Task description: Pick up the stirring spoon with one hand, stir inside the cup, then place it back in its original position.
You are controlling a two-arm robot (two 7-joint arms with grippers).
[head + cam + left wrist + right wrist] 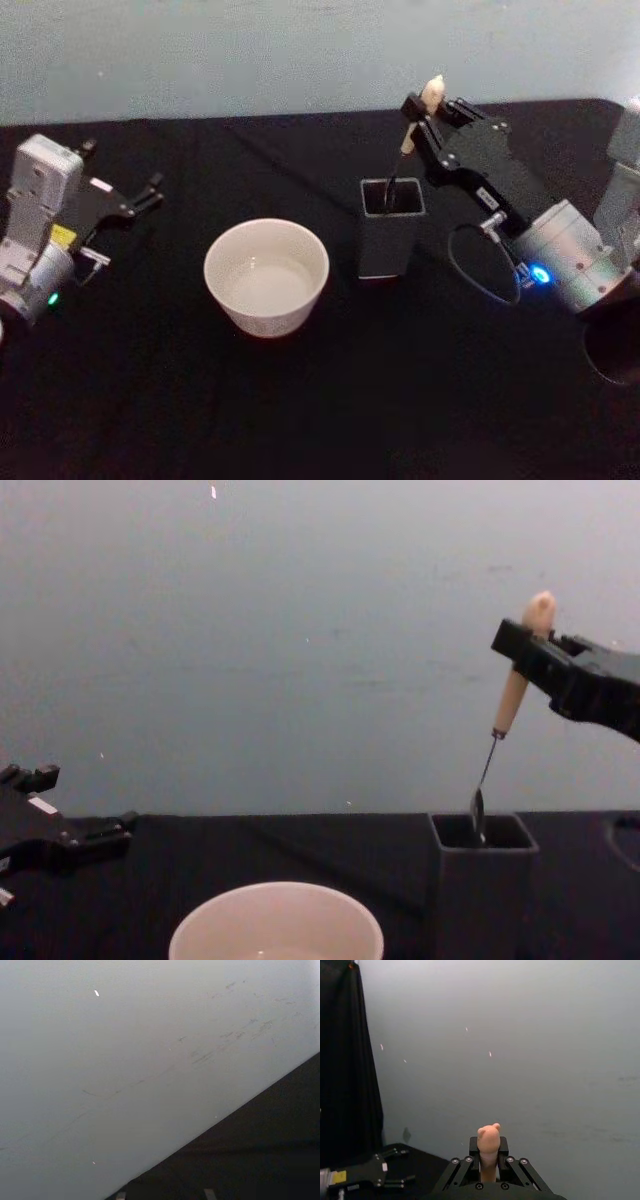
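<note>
one risk: right gripper clamps the spoon, bowl low in the holder mouth; lowering it back in could snag on the rim. left gripper idle, jaws apart.

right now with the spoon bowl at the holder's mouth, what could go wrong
1. The stirring spoon hangs with its bowl at the rim of the dark holder; lowering the spoon back in could snag and tip it.
2. The right hand pinches the handle high up, so the spoon may pivot or slip.
The left hand sits parked at left.
</note>
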